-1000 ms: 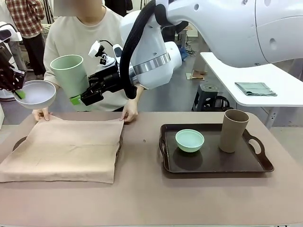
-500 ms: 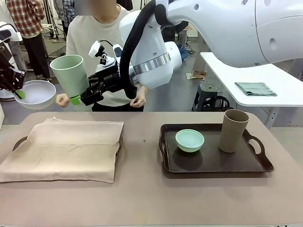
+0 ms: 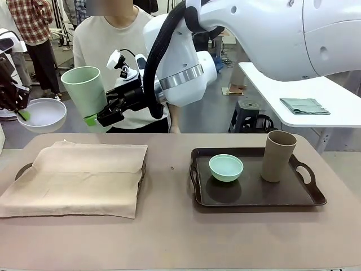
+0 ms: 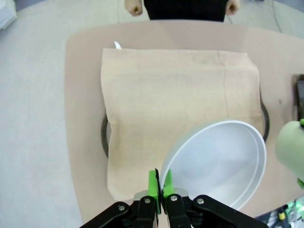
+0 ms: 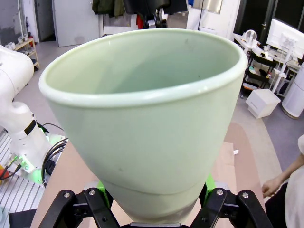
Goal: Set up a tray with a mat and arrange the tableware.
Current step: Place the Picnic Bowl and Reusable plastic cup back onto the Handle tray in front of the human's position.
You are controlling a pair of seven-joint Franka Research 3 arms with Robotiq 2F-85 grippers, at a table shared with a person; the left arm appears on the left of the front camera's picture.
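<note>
Nearest, the mat (image 3: pixel 79 178) drapes a tray (image 3: pixel 22 169) on the counter (image 3: pixel 169 237), overhanging its near edge. The cloth hides most of the rim, so where the flat floor ends is hard to judge. Aim for the mat's middle, not its drooping border. To the right, the dark tray (image 3: pixel 259 206) carries the mint green bowl (image 3: pixel 226 167) and tan-brown cup (image 3: pixel 278 156).

Above the mat's far-left side, the left gripper (image 4: pixel 159 183) is pressed together on the rim of the white bowl (image 4: pixel 218 161), which hangs tilted. Level it before lowering, since a one-sided pinch may let it swing. The right gripper (image 3: pixel 93 117) is spread around the base of the pale green cup (image 3: pixel 84 90), held aloft and tilted. Bring it upright and set it well apart from the bowl.

Farthest, the person (image 3: pixel 113 45) stands with hands off the counter
</note>
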